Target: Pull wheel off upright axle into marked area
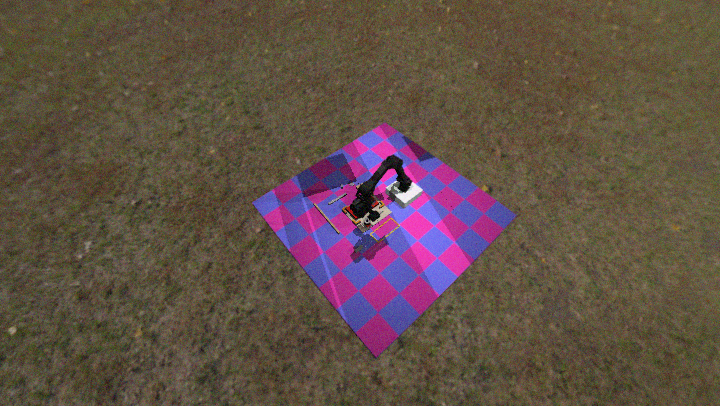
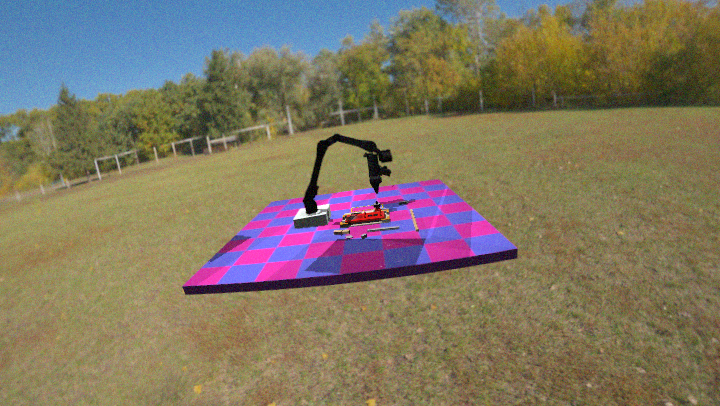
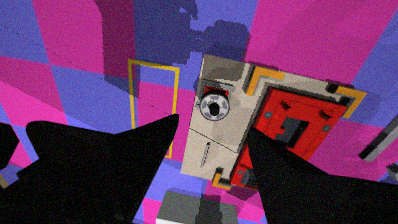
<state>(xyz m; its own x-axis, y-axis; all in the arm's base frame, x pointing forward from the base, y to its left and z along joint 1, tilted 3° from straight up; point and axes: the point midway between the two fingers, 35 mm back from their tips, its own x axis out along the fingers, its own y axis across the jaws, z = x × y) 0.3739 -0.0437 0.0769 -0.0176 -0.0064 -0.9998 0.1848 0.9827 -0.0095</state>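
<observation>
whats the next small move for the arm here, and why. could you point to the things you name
Probably lower the pincer [image 1: 372, 215] [image 2: 377, 192] [image 3: 213, 125] straight down, open, adjusting slightly to centre on the wheel [image 3: 214, 106]. In the wrist view the wheel shows beyond the tips, roughly midway between them, and the exterior view shows the tips above the red block [image 2: 367, 216] [image 3: 312, 117].

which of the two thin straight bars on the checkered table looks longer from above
The thin tan bar; the thin grey bar looks shorter and lies nearer the white block.
</observation>
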